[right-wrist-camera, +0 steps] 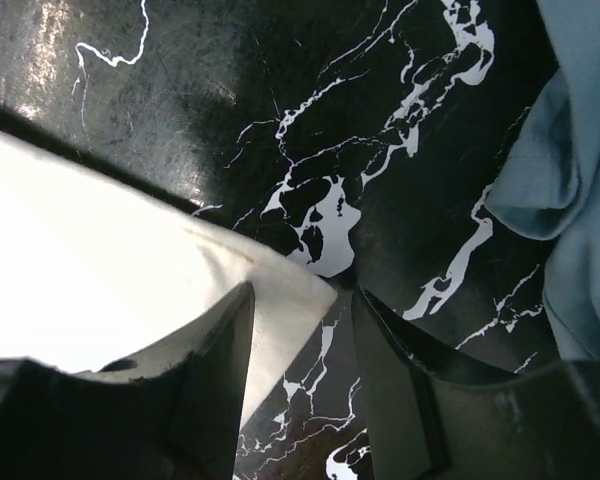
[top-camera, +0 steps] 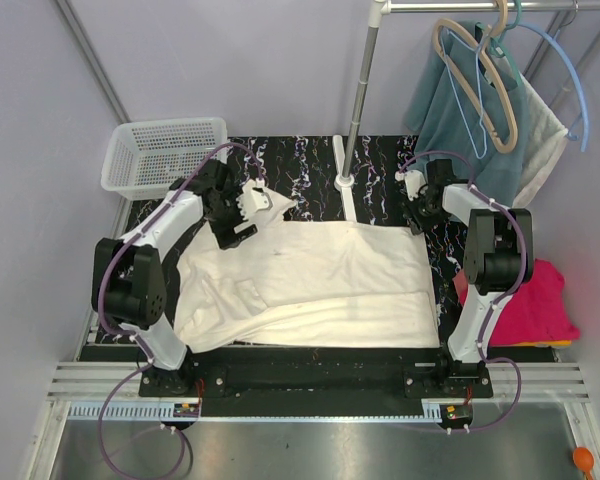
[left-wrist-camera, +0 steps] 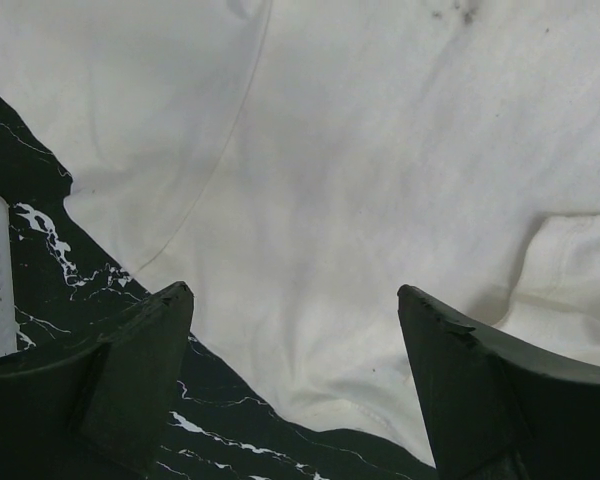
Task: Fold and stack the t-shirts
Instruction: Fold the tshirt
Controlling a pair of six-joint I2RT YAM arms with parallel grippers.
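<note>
soft matt cream cloth t-shirt [top-camera: 320, 280], glossy black marbled tabletop [top-camera: 300, 165], white mesh plastic basket [top-camera: 165, 150], shiny metal pole [top-camera: 363, 90]

The whole bench [top-camera: 310, 165] is taken in from above; the cream t-shirt [top-camera: 320, 280]'s far corners are shared, close-up, by both wrist views.

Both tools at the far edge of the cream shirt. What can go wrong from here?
1. The right tool is closing with only the corner tip of the cream t-shirt in its gap; a grasp there may slip.
2. The teal garment hangs close beside that tool and might snag on a lift.
3. The left tool is open, holding nothing; if the right lifts alone, the shirt may drag askew.
</note>
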